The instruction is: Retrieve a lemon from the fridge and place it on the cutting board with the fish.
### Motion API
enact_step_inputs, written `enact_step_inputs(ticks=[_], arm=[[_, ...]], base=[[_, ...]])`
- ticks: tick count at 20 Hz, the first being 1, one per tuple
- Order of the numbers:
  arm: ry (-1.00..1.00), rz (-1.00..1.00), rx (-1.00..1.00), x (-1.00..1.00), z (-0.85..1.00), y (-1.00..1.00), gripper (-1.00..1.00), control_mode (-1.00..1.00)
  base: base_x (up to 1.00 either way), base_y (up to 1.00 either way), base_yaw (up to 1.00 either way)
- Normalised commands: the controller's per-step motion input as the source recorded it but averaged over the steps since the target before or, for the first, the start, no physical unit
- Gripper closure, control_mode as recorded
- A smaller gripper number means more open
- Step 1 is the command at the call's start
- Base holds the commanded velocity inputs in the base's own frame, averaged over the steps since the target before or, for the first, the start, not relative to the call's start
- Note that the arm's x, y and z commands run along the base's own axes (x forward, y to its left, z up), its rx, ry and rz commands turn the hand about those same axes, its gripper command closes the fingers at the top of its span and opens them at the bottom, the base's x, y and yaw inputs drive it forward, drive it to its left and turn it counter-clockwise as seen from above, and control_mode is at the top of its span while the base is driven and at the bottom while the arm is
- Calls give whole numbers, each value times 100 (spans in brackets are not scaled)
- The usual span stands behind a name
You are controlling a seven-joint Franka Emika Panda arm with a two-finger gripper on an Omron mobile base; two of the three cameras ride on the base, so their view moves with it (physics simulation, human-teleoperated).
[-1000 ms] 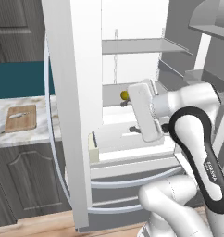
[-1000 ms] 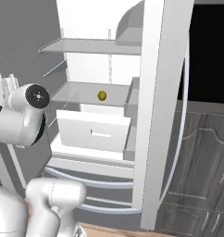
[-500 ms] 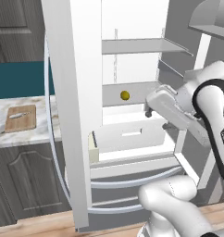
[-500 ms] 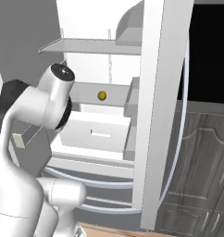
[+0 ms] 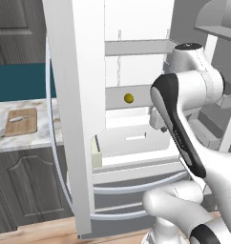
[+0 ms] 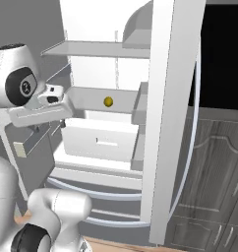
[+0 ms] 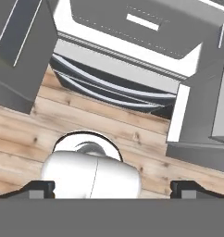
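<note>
The grey fridge (image 5: 74,95) stands with both doors open and its white inside showing. A small yellow lemon (image 5: 129,98) (image 6: 108,102) lies alone on the middle shelf, above a white drawer (image 6: 101,140). Left of the fridge, the light-brown cutting board (image 5: 21,121) rests on the counter with the slender silvery fish (image 5: 18,119) on it. My gripper (image 7: 114,188) is open and holds nothing. It points down at the wooden floor in front of the bottom drawers. In the right base view the hand (image 6: 42,109) hangs left of the lemon and a little lower, well apart from it.
The open left door (image 5: 72,143) stands between the shelf and the marble counter (image 5: 3,140). The right door (image 6: 163,123) and its bins (image 5: 210,128) flank the arm. Dark wood-grain cabinets (image 6: 214,172) stand beside the fridge. The wooden floor (image 7: 86,120) lies below.
The hand has drawn back from in front of the lemon's shelf and turned downward, and the forearm now stands upright. The lemon has stayed on its shelf.
</note>
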Motion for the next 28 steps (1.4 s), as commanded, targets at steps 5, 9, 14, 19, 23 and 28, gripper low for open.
enact_step_inputs(ticks=[5, 9, 14, 19, 23, 28], arm=[[0, -2, 2, 4, -14, -3, -100, -100], [0, -32, 16, 5, -35, -12, -100, -100], [-16, -27, 1, -2, -35, 0, -100, -100], [-19, -16, 3, -5, -32, -3, -100, -100], [-15, 3, 19, -2, -33, -5, -100, -100], [-8, 1, -10, 0, -2, -3, -100, -100]], base=[[0, 0, 0], [0, 0, 0], [0, 0, 0], [0, 0, 0], [0, 0, 0], [0, 0, 0]])
